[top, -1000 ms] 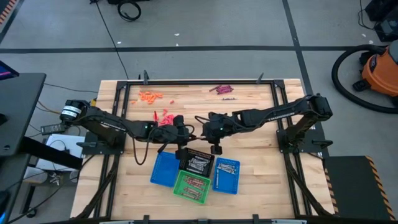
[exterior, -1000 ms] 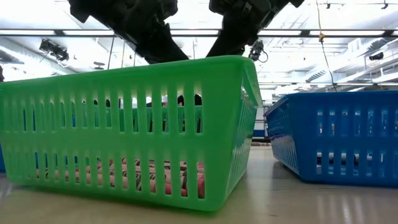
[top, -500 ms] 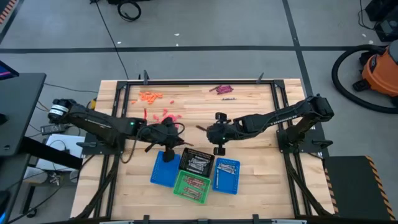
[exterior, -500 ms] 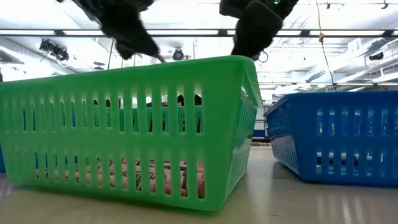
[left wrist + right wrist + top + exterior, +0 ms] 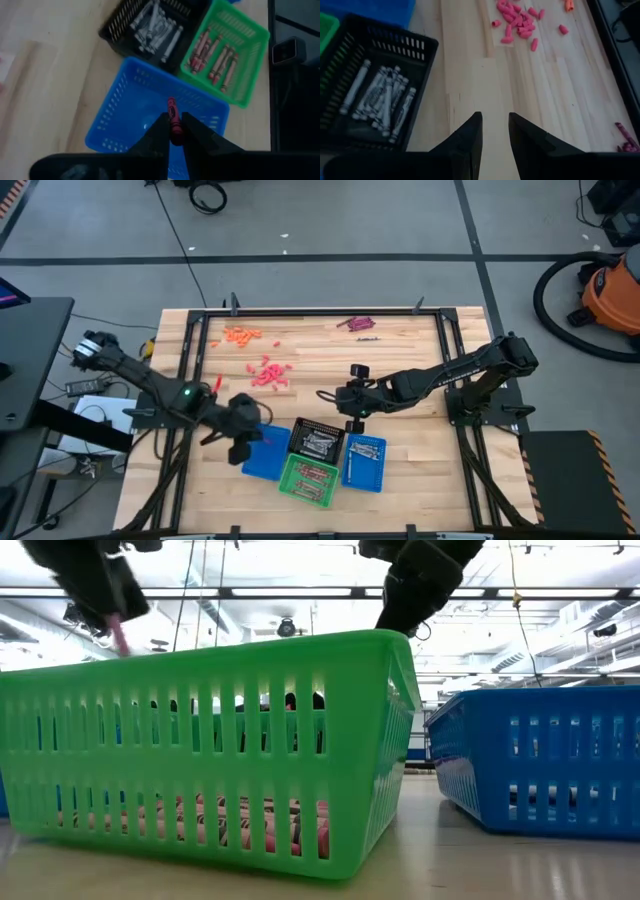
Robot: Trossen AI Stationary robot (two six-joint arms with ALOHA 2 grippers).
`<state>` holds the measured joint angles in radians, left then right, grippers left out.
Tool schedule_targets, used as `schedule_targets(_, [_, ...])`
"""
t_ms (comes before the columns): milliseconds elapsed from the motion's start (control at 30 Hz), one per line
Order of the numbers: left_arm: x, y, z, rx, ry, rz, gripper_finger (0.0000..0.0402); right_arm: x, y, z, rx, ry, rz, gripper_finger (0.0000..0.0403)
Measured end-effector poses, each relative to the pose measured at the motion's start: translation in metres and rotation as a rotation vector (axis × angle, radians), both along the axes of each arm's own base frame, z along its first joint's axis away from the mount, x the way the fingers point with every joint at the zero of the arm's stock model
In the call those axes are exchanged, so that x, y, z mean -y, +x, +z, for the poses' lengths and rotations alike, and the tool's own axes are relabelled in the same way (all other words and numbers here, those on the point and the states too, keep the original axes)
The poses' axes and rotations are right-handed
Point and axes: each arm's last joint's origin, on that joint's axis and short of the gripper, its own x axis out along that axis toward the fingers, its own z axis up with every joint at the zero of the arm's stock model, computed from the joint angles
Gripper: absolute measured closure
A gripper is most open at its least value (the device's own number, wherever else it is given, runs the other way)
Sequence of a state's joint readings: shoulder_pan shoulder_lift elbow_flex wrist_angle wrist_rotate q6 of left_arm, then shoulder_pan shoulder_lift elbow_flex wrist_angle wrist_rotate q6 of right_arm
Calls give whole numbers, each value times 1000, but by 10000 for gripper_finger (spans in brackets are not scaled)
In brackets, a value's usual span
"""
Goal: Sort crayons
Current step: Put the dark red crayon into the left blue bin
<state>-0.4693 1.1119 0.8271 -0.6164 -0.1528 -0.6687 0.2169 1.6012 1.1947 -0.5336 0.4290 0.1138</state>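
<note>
Now the left tool (image 5: 173, 131) is pinched tight on a red crayon (image 5: 173, 116), holding it above the blue basket (image 5: 120, 120) that sits beside the black basket (image 5: 118, 26) of grey crayons (image 5: 152, 31) and the green basket (image 5: 250, 45) of reddish crayons (image 5: 216, 54). Meanwhile the right tool (image 5: 494, 131) hovers over bare worktop (image 5: 485, 80) just beside the black basket, its fingers slightly apart with nothing between them; loose pink crayons (image 5: 516, 20) lie farther off on the wood.

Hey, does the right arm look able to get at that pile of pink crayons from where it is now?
Probably yes. The right gripper hangs empty, jaws apart, above bare table beside the black basket. Nothing lies between it and the pink crayons.
</note>
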Motion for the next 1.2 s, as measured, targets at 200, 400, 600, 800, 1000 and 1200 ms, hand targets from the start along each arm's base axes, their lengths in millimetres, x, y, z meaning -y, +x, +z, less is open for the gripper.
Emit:
schedule_targets(200, [17, -15, -1, 52, 135, 81, 365, -1, 5, 1, 70, 11, 8, 302])
schedule_targets(400, [27, -23, -17, 89, 135, 155, 365, -1, 5, -11, 109, -10, 43, 302])
schedule_targets(600, [25, -28, -54, 123, 83, 218, 365, -1, 6, -13, 116, -25, 63, 302])
schedule_targets(800, [20, -32, -80, 192, 7, 281, 365, 2, 6, -13, 111, -43, 73, 302])
schedule_targets(1000, [17, -33, -88, 234, -3, 331, 365, 9, 9, -12, 122, -22, 71, 302])
schedule_targets(1200, [18, -31, -90, 251, -13, 345, 365, 13, 10, -12, 126, -1, 75, 302])
